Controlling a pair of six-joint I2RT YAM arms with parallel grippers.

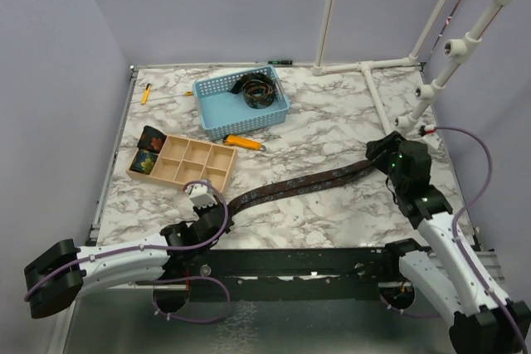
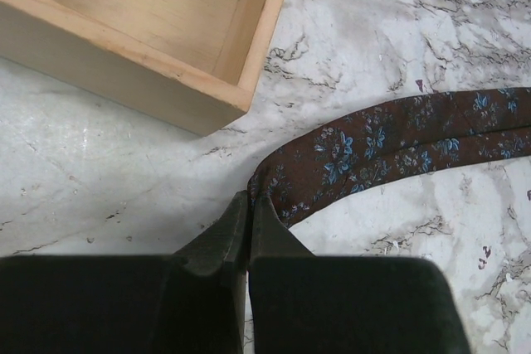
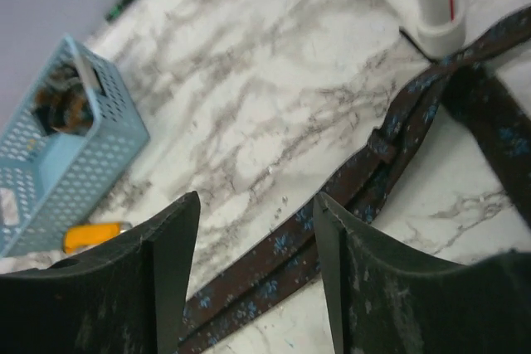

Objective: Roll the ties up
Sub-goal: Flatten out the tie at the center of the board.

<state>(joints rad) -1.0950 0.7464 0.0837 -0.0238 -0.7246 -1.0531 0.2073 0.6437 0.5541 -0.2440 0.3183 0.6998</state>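
Observation:
A brown tie with small blue flowers lies doubled lengthwise across the marble table, from near the left gripper up to the right gripper. My left gripper is shut on its folded near end, seen in the top view by the wooden box. My right gripper is open and hovers over the tie's far part; it also shows in the top view. A rolled tie sits in the blue basket. Two dark rolled ties fill left cells of the wooden box.
A wooden compartment box stands just beyond the left gripper, its corner close in the left wrist view. A blue basket stands at the back, with an orange cutter by it. White pipe frame runs along the back right.

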